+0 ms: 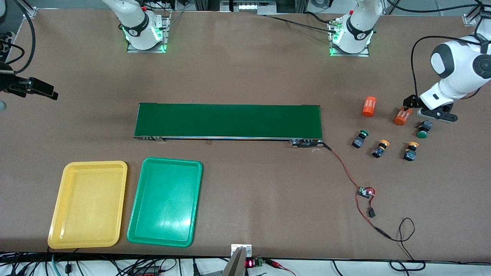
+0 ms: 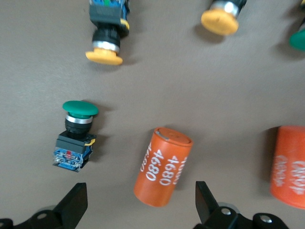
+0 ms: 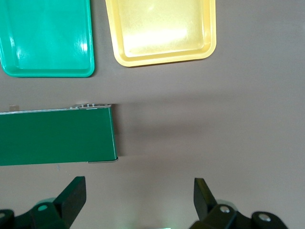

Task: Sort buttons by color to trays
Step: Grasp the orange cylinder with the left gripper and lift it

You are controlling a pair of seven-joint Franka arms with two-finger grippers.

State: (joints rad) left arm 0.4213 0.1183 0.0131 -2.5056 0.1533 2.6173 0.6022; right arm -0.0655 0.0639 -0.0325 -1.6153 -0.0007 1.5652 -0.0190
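Front view, itemised. Four buttons are lying on bare table at the left arm's end, past the end of the dark green belt (image 1: 227,120): a green-capped button (image 1: 360,139), a yellow-capped button (image 1: 380,148) and a second yellow-capped button (image 1: 411,150) are sitting in a loose row, and a second green-capped button (image 1: 423,129) is resting slightly farther from the front camera than the row.

Two orange cylinders printed "4680" are lying farther from the front camera than the buttons: one cylinder (image 1: 369,106) alone, the other cylinder (image 1: 402,116) under the left arm's hand.

The yellow tray (image 1: 61,199) and the green tray (image 1: 135,214) are sitting side by side, nearer the front camera than the belt, toward the right arm's end; neither is holding a button.

The left gripper (image 1: 425,109) is hanging over the second cylinder and the nearby green-capped button, its fingers (image 2: 71,206) standing spread and gripping nothing.

The right gripper (image 3: 138,202) is waiting over bare table near the belt's end at the right arm's side, its fingers (image 3: 71,198) likewise standing wide apart and holding nothing.
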